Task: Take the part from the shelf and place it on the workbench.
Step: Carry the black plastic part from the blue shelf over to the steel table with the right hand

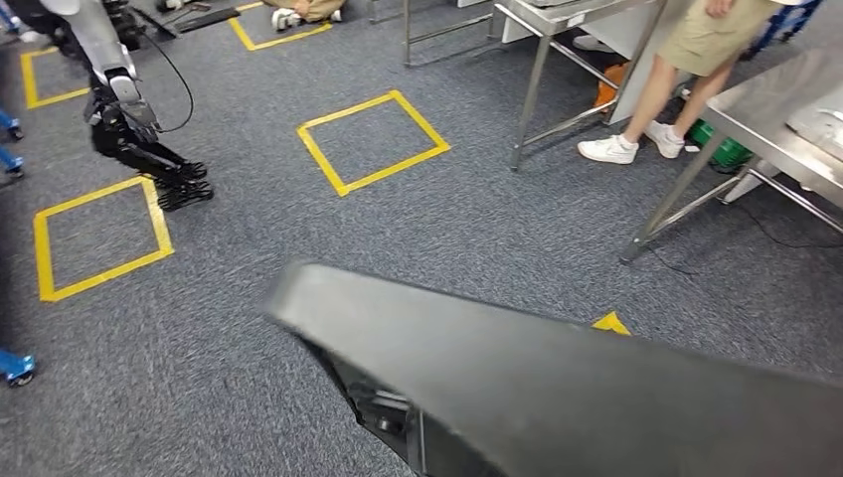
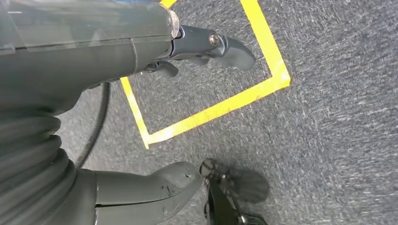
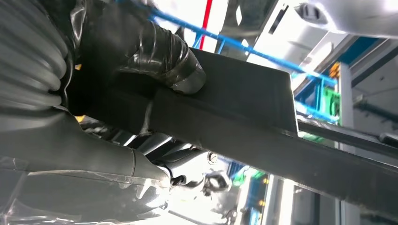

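Long dark part (image 1: 557, 378) low across the head view, over grey carpet (image 1: 477, 229); right hand (image 3: 155, 65) clamps it, thumb wrapped over its flat face. Left hand (image 1: 149, 149) hangs out left above yellow tape squares (image 1: 373, 141), fingers apart, apparently holding nothing. Steel worktop (image 1: 785, 129) far right, a person (image 1: 686, 79) standing beside it.

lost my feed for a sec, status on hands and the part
Right hand grips the dark part. Left hand open, hanging over the carpet. Steel workbench ahead right, person standing beside it.

No readable text, labels, brands or numbers anywhere in views.
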You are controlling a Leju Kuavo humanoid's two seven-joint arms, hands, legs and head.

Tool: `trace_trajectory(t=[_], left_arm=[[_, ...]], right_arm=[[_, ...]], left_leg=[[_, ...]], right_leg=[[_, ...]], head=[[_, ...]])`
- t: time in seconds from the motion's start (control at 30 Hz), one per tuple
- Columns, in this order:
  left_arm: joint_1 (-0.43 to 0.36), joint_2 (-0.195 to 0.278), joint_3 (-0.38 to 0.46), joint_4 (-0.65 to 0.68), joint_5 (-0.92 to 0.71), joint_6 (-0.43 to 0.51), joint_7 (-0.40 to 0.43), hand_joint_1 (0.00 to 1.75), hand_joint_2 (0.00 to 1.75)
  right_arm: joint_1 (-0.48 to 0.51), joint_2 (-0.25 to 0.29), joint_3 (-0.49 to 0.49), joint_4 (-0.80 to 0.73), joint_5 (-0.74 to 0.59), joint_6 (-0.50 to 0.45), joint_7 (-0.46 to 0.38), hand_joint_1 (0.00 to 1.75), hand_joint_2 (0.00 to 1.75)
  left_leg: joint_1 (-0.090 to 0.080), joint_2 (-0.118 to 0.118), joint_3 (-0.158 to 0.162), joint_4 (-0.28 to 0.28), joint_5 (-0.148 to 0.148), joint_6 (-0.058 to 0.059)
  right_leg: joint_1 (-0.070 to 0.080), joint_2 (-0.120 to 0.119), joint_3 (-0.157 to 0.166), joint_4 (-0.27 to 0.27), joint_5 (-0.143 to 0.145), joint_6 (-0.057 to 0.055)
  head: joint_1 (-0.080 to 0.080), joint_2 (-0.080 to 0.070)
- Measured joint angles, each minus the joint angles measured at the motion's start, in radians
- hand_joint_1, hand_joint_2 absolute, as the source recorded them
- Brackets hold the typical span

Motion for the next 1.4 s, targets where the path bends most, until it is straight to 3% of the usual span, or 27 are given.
trace_trajectory(t=[0.03, 0.07, 0.1, 0.13, 0.2, 0.27, 0.33, 0.37, 0.43, 0.5, 0.57, 0.6, 0.63, 0.7, 0.77, 0.8, 0.87, 0.93, 1.0, 1.03, 1.07, 1.1, 1.17, 1.23, 1.3, 1.37, 1.4], left_arm=[[0.002, 0.001, 0.000, 0.000, 0.000, 0.000, 0.000, 0.00, 1.75], [0.005, 0.001, 0.000, 0.000, 0.001, 0.000, 0.000, 0.00, 1.75], [0.006, 0.002, 0.000, 0.000, 0.001, 0.000, -0.001, 0.00, 1.75], [0.007, 0.002, 0.000, 0.000, 0.002, -0.001, -0.004, 0.00, 1.75], [0.008, 0.005, 0.000, 0.000, 0.003, -0.005, -0.011, 0.00, 1.75], [0.007, 0.006, 0.000, 0.000, 0.004, -0.011, -0.018, 0.00, 1.75], [0.004, 0.006, 0.000, 0.000, 0.008, -0.014, -0.024, 0.00, 1.75], [0.003, 0.007, 0.000, 0.000, 0.010, -0.015, -0.025, 0.00, 1.75], [0.003, 0.007, 0.000, 0.000, 0.017, -0.011, -0.022, 0.00, 1.75], [0.007, 0.007, 0.000, 0.000, 0.023, -0.001, -0.012, 0.00, 1.75], [0.010, 0.007, -0.001, 0.001, 0.027, 0.007, -0.001, 0.00, 1.75], [0.010, 0.007, -0.001, 0.001, 0.029, 0.010, 0.002, 0.00, 1.75], [0.009, 0.006, -0.001, 0.001, 0.031, 0.012, 0.004, 0.00, 1.75], [0.007, 0.003, -0.002, 0.001, 0.036, 0.017, 0.009, 0.00, 1.75], [0.007, -0.001, -0.003, 0.001, 0.040, 0.021, 0.012, 0.00, 1.75], [0.007, -0.004, -0.004, 0.001, 0.042, 0.021, 0.011, 0.00, 1.75], [0.005, -0.009, -0.005, 0.001, 0.044, 0.018, 0.004, 0.00, 1.75], [0.003, -0.012, -0.006, 0.001, 0.046, 0.013, -0.009, 0.00, 1.75], [0.005, -0.012, -0.007, 0.001, 0.052, 0.012, -0.018, 0.00, 1.75], [0.006, -0.012, -0.007, 0.001, 0.054, 0.012, -0.019, 0.00, 1.75], [0.009, -0.012, -0.007, 0.001, 0.055, 0.013, -0.018, 0.00, 1.75], [0.011, -0.013, -0.008, 0.001, 0.055, 0.014, -0.015, 0.00, 1.75], [0.014, -0.014, -0.014, 0.001, 0.049, 0.019, 0.000, 0.00, 1.75], [0.017, -0.013, -0.027, 0.004, 0.034, 0.029, 0.026, 0.00, 1.75], [0.017, -0.013, -0.041, 0.007, 0.020, 0.041, 0.050, 0.00, 1.75], [0.014, -0.017, -0.053, 0.007, 0.014, 0.047, 0.065, 0.00, 1.75], [0.014, -0.019, -0.058, 0.007, 0.013, 0.048, 0.070, 0.00, 1.75]], right_arm=[[-0.001, 0.000, 0.000, 0.006, 0.000, 0.000, 0.000, 1.75, 1.75], [-0.001, 0.000, 0.000, 0.011, 0.000, 0.002, 0.000, 1.75, 1.75], [-0.001, 0.000, 0.000, 0.016, -0.002, 0.004, 0.001, 1.75, 1.75], [-0.001, 0.001, 0.000, 0.021, -0.005, 0.007, 0.004, 1.75, 1.75], [-0.003, 0.001, 0.001, 0.034, -0.014, 0.015, 0.011, 1.75, 1.75], [-0.007, 0.003, 0.001, 0.051, -0.019, 0.019, 0.015, 1.75, 1.75], [-0.008, 0.004, 0.002, 0.065, -0.013, 0.021, 0.014, 1.75, 1.75], [-0.007, 0.004, 0.003, 0.070, -0.006, 0.021, 0.012, 1.75, 1.75], [-0.009, 0.004, 0.008, 0.078, 0.014, 0.019, 0.007, 1.75, 1.75], [-0.016, 0.004, 0.021, 0.084, 0.031, 0.014, 0.005, 1.75, 1.75], [-0.022, 0.004, 0.036, 0.089, 0.035, 0.011, 0.010, 1.75, 1.75], [-0.025, 0.004, 0.041, 0.091, 0.032, 0.009, 0.014, 1.75, 1.75], [-0.028, 0.004, 0.044, 0.093, 0.026, 0.008, 0.018, 1.75, 1.75], [-0.040, 0.004, 0.046, 0.094, 0.015, 0.007, 0.023, 1.75, 1.75], [-0.051, 0.005, 0.047, 0.094, 0.005, 0.007, 0.027, 1.75, 1.75], [-0.055, 0.005, 0.047, 0.095, 0.002, 0.007, 0.029, 1.75, 1.75], [-0.057, 0.006, 0.047, 0.095, -0.002, 0.009, 0.032, 1.75, 1.75], [-0.058, 0.007, 0.049, 0.095, -0.004, 0.011, 0.033, 1.75, 1.75], [-0.057, 0.008, 0.050, 0.095, -0.005, 0.006, 0.034, 1.75, 1.75], [-0.052, 0.008, 0.050, 0.095, -0.005, 0.001, 0.034, 1.75, 1.75], [-0.044, 0.008, 0.050, 0.095, -0.004, -0.005, 0.034, 1.75, 1.75], [-0.034, 0.008, 0.050, 0.095, -0.003, -0.011, 0.034, 1.75, 1.75], [-0.013, 0.008, 0.050, 0.095, 0.001, -0.021, 0.034, 1.75, 1.75], [0.003, 0.007, 0.050, 0.094, 0.003, -0.024, 0.035, 1.75, 1.75], [0.016, 0.006, 0.050, 0.092, 0.004, -0.026, 0.038, 1.75, 1.75], [0.027, 0.006, 0.050, 0.089, 0.003, -0.027, 0.046, 1.75, 1.75], [0.031, 0.006, 0.050, 0.086, 0.002, -0.027, 0.050, 1.75, 1.75]], left_leg=[[0.001, -0.006, -0.033, 0.062, -0.020, -0.003], [0.001, -0.008, -0.052, 0.093, -0.020, -0.006], [0.002, -0.009, -0.053, 0.083, 0.001, -0.007], [0.003, -0.014, -0.035, 0.034, 0.038, -0.009], [0.006, -0.052, 0.025, -0.107, 0.108, -0.009], [0.007, -0.086, 0.061, -0.186, 0.129, -0.002], [0.006, -0.074, 0.066, -0.197, 0.127, 0.012], [0.006, -0.062, 0.067, -0.200, 0.129, 0.019], [0.008, -0.038, 0.070, -0.206, 0.132, 0.032], [0.006, -0.013, 0.070, -0.207, 0.130, 0.038], [0.004, 0.012, 0.071, -0.207, 0.127, 0.039], [0.004, 0.024, 0.073, -0.206, 0.125, 0.038], [0.004, 0.035, 0.077, -0.207, 0.123, 0.036], [0.003, 0.054, 0.088, -0.208, 0.117, 0.030], [0.002, 0.071, 0.097, -0.210, 0.110, 0.021], [0.003, 0.080, 0.101, -0.212, 0.107, 0.014], [0.004, 0.091, 0.109, -0.215, 0.103, 0.002], [0.005, 0.055, 0.094, -0.174, 0.074, -0.007], [0.006, 0.007, 0.032, -0.049, 0.011, -0.010], [0.006, -0.002, -0.007, 0.023, -0.018, -0.010], [0.006, -0.005, -0.036, 0.074, -0.029, -0.011], [0.006, -0.007, -0.051, 0.090, -0.019, -0.010], [0.005, -0.018, -0.021, -0.004, 0.057, -0.005], [0.003, -0.063, 0.035, -0.145, 0.124, 0.006], [-0.001, -0.089, 0.060, -0.203, 0.136, 0.015], [-0.001, -0.068, 0.066, -0.212, 0.137, 0.022], [0.002, -0.056, 0.068, -0.217, 0.139, 0.028]], right_leg=[[0.000, 0.012, -0.001, 0.003, -0.001, -0.001], [-0.001, 0.025, -0.001, 0.006, -0.003, 0.000], [-0.002, 0.039, -0.001, 0.010, -0.005, 0.001], [-0.003, 0.053, 0.001, 0.014, -0.008, 0.004], [-0.006, 0.077, 0.003, 0.023, -0.016, 0.014], [-0.007, 0.100, -0.001, 0.026, -0.020, 0.026], [-0.010, 0.122, -0.007, 0.025, -0.018, 0.039], [-0.011, 0.117, -0.010, 0.029, -0.019, 0.044], [-0.011, 0.069, -0.036, 0.082, -0.052, 0.053], [-0.014, 0.017, -0.102, 0.210, -0.115, 0.061], [-0.019, 0.004, -0.158, 0.311, -0.145, 0.067], [-0.020, 0.001, -0.161, 0.310, -0.131, 0.067], [-0.020, -0.003, -0.142, 0.269, -0.101, 0.065], [-0.013, -0.040, -0.067, 0.122, -0.032, 0.053], [-0.002, -0.073, -0.023, 0.032, -0.009, 0.040], [0.002, -0.073, -0.021, 0.024, -0.013, 0.036], [0.000, -0.050, -0.020, 0.017, -0.008, 0.028], [-0.006, -0.027, -0.014, 0.008, 0.003, 0.019], [-0.007, -0.006, -0.013, 0.008, 0.005, 0.012], [-0.005, 0.006, -0.014, 0.011, 0.004, 0.008], [-0.004, 0.018, -0.013, 0.013, 0.002, 0.007], [-0.003, 0.031, -0.011, 0.015, -0.001, 0.006], [-0.002, 0.059, -0.002, 0.017, -0.007, 0.010], [-0.005, 0.082, 0.003, 0.020, -0.014, 0.017], [-0.011, 0.104, -0.002, 0.021, -0.017, 0.029], [-0.014, 0.121, -0.007, 0.021, -0.016, 0.041], [-0.012, 0.109, -0.010, 0.029, -0.021, 0.047]], head=[[0.000, 0.000], [0.000, 0.000], [0.000, 0.000], [0.000, 0.000], [0.000, 0.000], [0.000, 0.000], [0.000, 0.000], [0.000, 0.000], [0.000, 0.000], [0.001, 0.000], [0.000, 0.000], [0.001, 0.000], [0.001, 0.000], [0.000, 0.000], [0.000, 0.000], [0.000, 0.000], [0.000, 0.000], [0.000, 0.000], [0.000, 0.000], [0.000, 0.000], [0.000, 0.000], [0.000, 0.000], [0.000, 0.000], [0.000, 0.000], [0.000, 0.000], [0.000, 0.000], [0.000, 0.000]])
